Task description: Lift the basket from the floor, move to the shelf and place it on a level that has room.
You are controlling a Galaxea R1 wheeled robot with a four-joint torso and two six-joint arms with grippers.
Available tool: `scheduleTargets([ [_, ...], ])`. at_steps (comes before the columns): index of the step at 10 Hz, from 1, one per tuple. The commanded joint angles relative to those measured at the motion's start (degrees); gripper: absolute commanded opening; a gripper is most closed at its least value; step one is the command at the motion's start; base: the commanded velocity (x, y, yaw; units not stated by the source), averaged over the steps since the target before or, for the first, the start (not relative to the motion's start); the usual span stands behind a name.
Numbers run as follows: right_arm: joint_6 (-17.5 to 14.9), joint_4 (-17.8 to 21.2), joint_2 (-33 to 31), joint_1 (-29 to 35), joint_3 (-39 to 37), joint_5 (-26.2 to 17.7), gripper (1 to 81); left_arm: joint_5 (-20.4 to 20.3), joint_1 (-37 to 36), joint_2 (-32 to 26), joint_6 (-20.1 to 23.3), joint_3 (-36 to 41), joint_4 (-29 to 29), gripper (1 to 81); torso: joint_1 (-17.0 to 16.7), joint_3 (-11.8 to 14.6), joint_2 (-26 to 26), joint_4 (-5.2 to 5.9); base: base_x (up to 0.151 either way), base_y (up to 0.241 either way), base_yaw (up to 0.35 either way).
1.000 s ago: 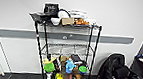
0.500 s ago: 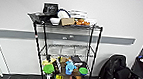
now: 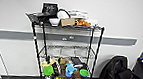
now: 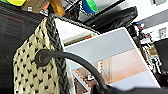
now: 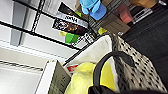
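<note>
Shelf standing against wall, middle level lying bare. Basket showing beside both wrists; jaws closed on its dark handles.

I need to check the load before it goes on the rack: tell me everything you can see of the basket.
The basket is cream-beige and woven, its sides patterned with small dark lattice gaps, its rim a thick dark braid. The inside looks pale and smooth. It holds a soft yellow thing and a white box. It shows close up in both wrist views, tilted there, with the shelf and its lower tier of colourful items close behind. Both my grippers hold it by its dark handles.
</note>
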Motion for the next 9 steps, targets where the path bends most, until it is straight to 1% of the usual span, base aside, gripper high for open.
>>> scheduleTargets([
  [1, 0.4, -0.7, -1.7, 7.1, 6.7, 0.1, 1.0, -4.6, -5.9, -1.0, 0.7, 4.9, 0.0, 1.0, 0.0, 0.0, 0.0, 0.00, 0.112, 0.000, 0.000],
  [3, 0.4, -0.7, -2.4, 7.1, 7.9, 1.2, 1.0, -4.7, -5.9, -1.9, 0.9, 6.5, 0.1, 1.0, 0.0, 0.0, 0.0, 0.00, 0.112, 0.000, 0.000],
  [8, 0.4, -0.8, -2.4, 6.9, 8.2, 1.3, 1.0, -4.7, -5.8, -2.3, 0.9, 7.6, 0.1, 1.0, 0.0, 0.0, 0.0, 0.00, 0.112, 0.000, 0.000],
  [9, 0.4, -0.8, -2.5, 6.9, 8.4, 1.3, 1.0, -5.2, -5.8, -2.5, 0.9, 8.0, 0.1, 1.0, 0.0, 0.0, 0.0, 0.00, 0.112, 0.000, 0.000],
])
